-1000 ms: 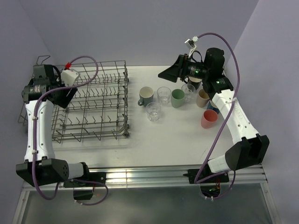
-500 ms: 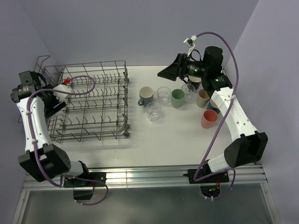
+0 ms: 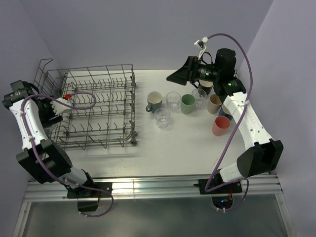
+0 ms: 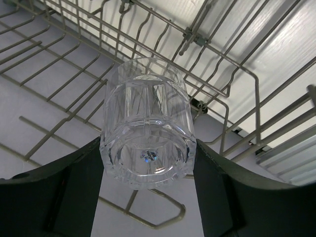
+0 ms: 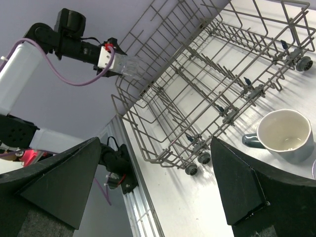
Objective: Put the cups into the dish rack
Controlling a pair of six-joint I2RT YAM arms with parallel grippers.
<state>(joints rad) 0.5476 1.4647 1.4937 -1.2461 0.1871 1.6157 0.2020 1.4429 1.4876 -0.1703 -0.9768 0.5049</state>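
On the white table (image 3: 173, 148), mid-load: clamps a clear tumbler (image 4: 147, 123) in the left gripper (image 4: 146, 153) over the dish rack (image 3: 132, 103), left end, hangs the right gripper (image 5: 155, 163) empty, jaws apart, above the far-right cups (image 3: 187, 103), likely needs lowering the tumbler between tines.
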